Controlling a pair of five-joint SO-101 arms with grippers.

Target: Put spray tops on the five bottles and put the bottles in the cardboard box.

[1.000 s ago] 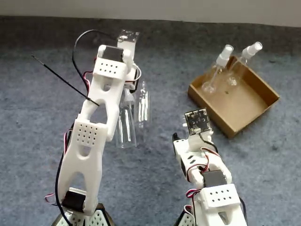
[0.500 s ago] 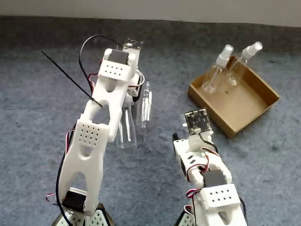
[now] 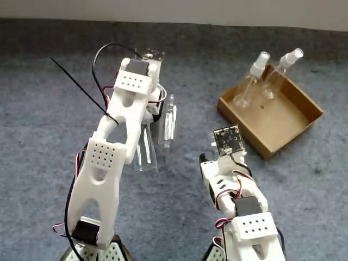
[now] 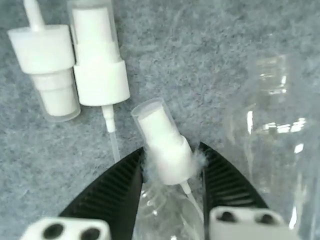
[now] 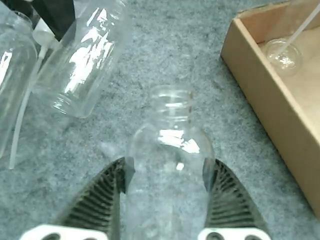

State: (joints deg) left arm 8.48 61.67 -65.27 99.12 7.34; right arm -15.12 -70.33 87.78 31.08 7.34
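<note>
My left gripper is part open around a white spray top with a clear cap, just above a clear bottle. Two more spray tops lie on the carpet beyond it. An open-necked bottle lies beside the gripper. From above, the left arm partly covers one of the two lying bottles. My right gripper is shut on an uncapped clear bottle. The cardboard box holds two bottles with spray tops.
Grey carpet covers the table. The box's near wall stands close beside the held bottle, with a lying bottle on the other side. The right arm sits at the front, between the box and the lying bottles.
The left arm has shifted a little towards the front beside the lying bottles, and the bottle beside it has moved slightly. The right arm has stayed still.
</note>
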